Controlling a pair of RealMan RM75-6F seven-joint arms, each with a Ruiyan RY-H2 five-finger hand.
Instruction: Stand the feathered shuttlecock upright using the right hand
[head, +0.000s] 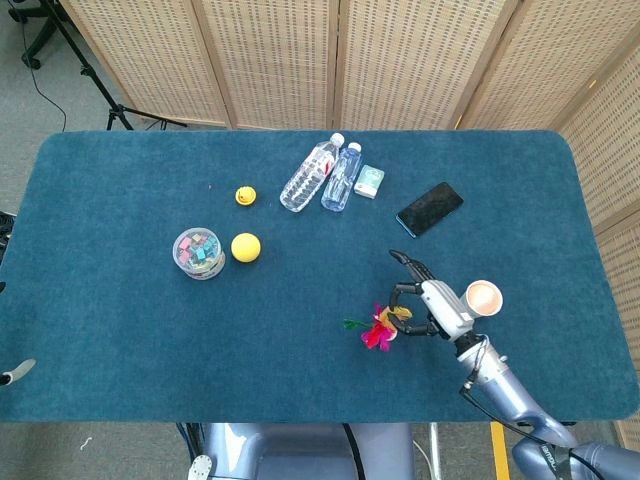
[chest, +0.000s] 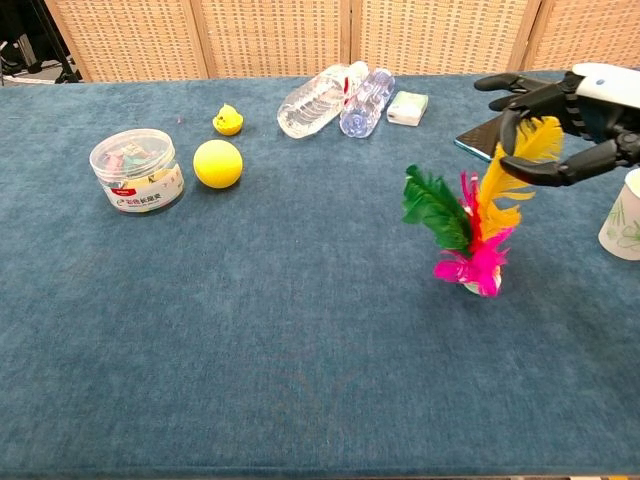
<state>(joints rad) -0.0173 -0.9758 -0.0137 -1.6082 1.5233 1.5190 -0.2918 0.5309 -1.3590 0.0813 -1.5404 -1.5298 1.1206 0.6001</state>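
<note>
The feathered shuttlecock (head: 380, 330) (chest: 470, 235) stands with its base on the blue tablecloth, right of centre. Its green, red, pink and yellow feathers point up and fan a little to the left. My right hand (head: 432, 302) (chest: 565, 120) is at its upper right and pinches the tip of the yellow feather between thumb and fingers, the other fingers spread. A bit of the left hand shows at the left edge of the head view.
A paper cup (head: 482, 297) (chest: 625, 215) stands just right of the right hand. A black phone (head: 429, 208) lies behind it. Two water bottles (head: 310, 172) and a small box (head: 369, 181) lie at the back. A yellow ball (head: 246, 247), a clip jar (head: 198, 253) and a small duck (head: 245, 195) sit left.
</note>
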